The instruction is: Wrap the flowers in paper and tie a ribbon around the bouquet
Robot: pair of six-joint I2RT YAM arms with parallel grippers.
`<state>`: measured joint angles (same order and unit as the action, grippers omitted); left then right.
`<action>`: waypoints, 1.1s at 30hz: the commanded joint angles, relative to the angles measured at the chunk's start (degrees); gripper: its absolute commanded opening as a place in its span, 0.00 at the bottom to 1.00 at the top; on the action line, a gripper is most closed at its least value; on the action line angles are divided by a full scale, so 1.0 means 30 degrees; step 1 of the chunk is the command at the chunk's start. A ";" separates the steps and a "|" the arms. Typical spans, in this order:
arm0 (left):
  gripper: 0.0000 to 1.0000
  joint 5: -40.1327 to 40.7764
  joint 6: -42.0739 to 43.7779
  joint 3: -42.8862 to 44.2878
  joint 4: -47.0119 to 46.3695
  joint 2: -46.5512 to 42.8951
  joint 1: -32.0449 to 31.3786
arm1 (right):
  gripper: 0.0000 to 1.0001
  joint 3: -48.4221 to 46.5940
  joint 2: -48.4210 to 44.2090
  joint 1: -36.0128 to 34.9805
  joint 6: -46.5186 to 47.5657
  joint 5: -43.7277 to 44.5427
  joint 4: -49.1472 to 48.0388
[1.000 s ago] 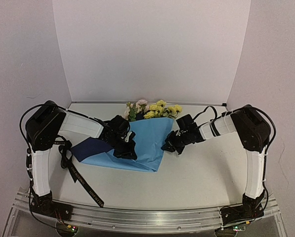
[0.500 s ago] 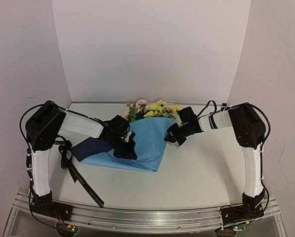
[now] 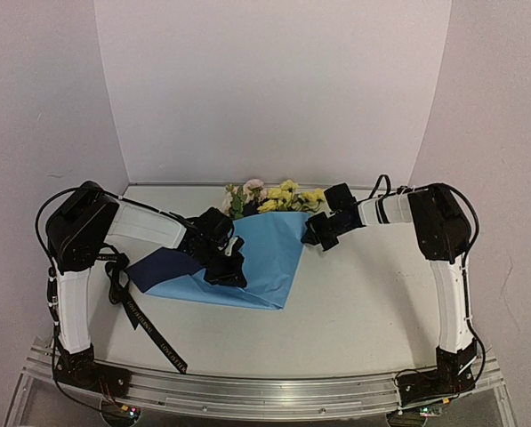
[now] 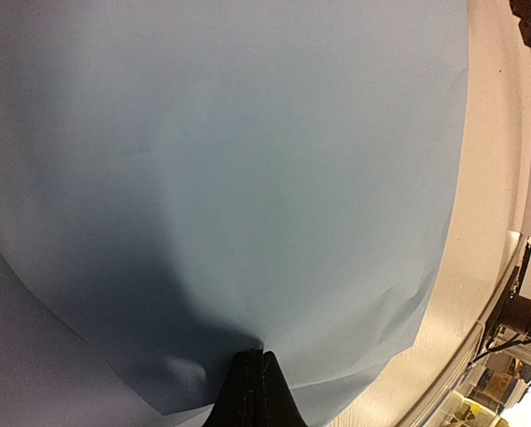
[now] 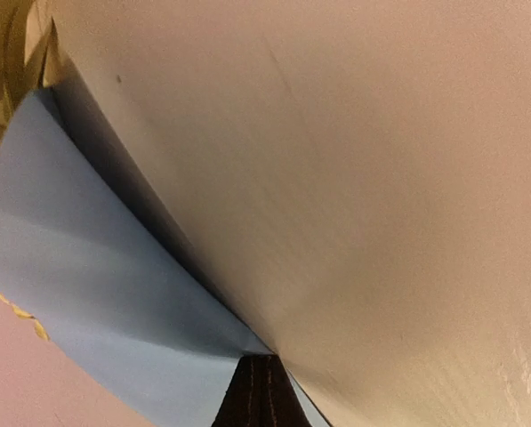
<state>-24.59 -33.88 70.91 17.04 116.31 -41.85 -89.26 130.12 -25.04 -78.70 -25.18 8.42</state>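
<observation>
The light blue paper lies folded over the stems, with a dark navy flap showing at its left. Yellow and pink flowers stick out past its far edge. My left gripper points down into the middle of the sheet, shut, and the paper puckers at its closed tips. At the sheet's far right corner, beside the blooms, my right gripper is shut. In the right wrist view its tips meet the raised paper edge, with shadow beneath. The black ribbon trails off the left side.
White walls close the table in at the back and on both sides. An aluminium rail runs along the near edge, and the ribbon's end lies close to it.
My right gripper has travelled away from me along the paper's right edge, from its lower part up to the corner by the flowers. The left gripper and the paper have stayed put.
</observation>
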 commanded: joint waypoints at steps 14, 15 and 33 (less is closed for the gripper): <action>0.00 0.0810 0.0563 -0.0199 0.2165 0.0626 0.0037 | 0.00 -0.6578 0.3982 0.1316 -0.2390 0.1038 0.1759; 0.00 0.0799 0.0577 -0.0184 0.2157 0.0626 0.0045 | 0.00 -0.6987 0.4189 0.1346 -0.2466 0.1041 0.1795; 0.00 0.0956 -0.0414 0.0703 0.1212 -0.0013 0.0036 | 0.20 -0.5076 -0.4436 0.0017 0.8441 0.2083 0.5465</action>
<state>-24.03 -33.60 71.66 18.17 116.31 -41.85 -109.02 125.68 -20.79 -64.02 -16.80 22.66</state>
